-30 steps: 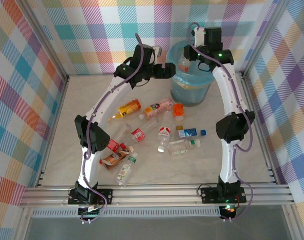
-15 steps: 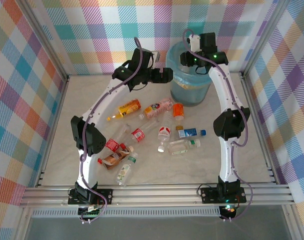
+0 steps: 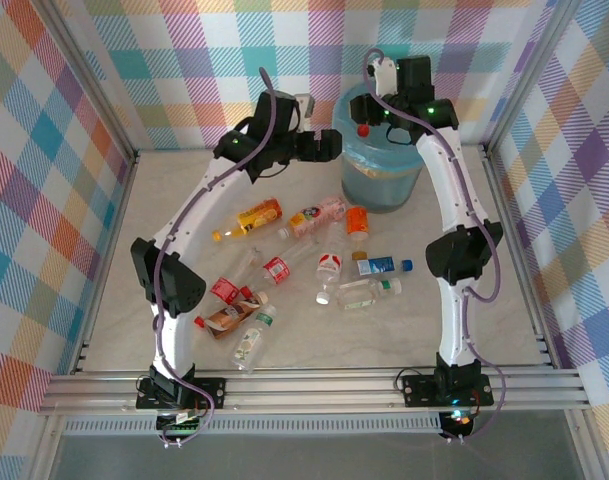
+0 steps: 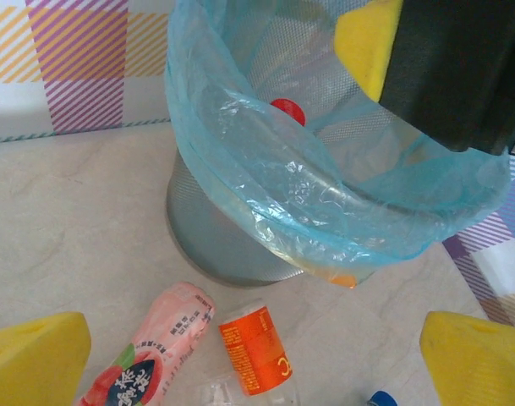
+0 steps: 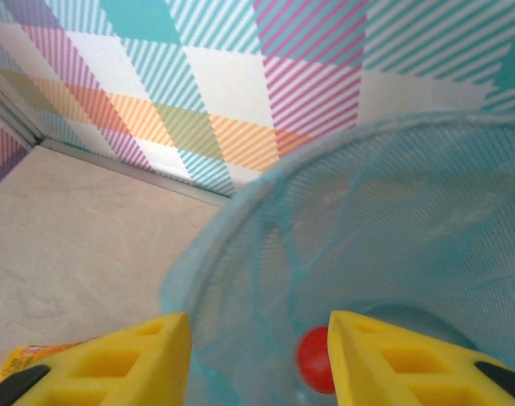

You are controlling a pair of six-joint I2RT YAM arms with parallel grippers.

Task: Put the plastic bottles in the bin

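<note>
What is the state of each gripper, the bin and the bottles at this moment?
bin: upright, lined with a blue bag.
red-capped bottle: inside the bin.
left gripper: open, empty, beside the bin.
right gripper: open, empty, above the bin.
pink bottle: lying on the table.
orange bottle: lying on the table, near the bin.
blue-label bottle: lying on the table.

Scattered bottles before upright bin
</note>
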